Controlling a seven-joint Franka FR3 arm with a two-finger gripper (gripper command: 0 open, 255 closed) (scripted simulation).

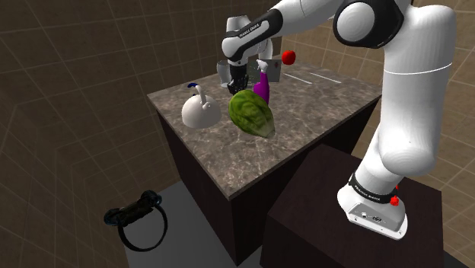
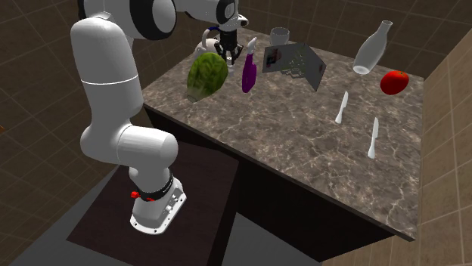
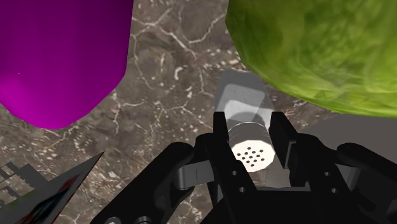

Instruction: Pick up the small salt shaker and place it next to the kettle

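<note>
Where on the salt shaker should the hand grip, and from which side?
Grip the salt shaker across its round holed cap, coming from straight above: it stands upright, and the cabbage and purple bottle crowd its sides. The hand clasps the cap this way.

Looking down along the black pincer (image 3: 250,124) onto a brown marble desk (image 3: 172,70) veined in white. Clasped between its 2 fingers (image 3: 220,137): a small salt shaker (image 3: 252,153), silvery cap toward the camera and dotted with small dark holes, pale see-through body stretching away toward the desk. Pressed against the cap on either side, no gap visible. Beyond the pincer on one side, a big rounded magenta shape (image 3: 60,57), smooth and glossy. On the other side, a bumpy green leafy ball (image 3: 318,51), like a cabbage or lettuce, overhanging the shaker's far end. Below the green ball, a plain grey patch (image 3: 362,127), not identifiable. Beneath the magenta shape, beside the pincer's knuckles, a sharp grey corner (image 3: 44,188) with printed colours.
</note>
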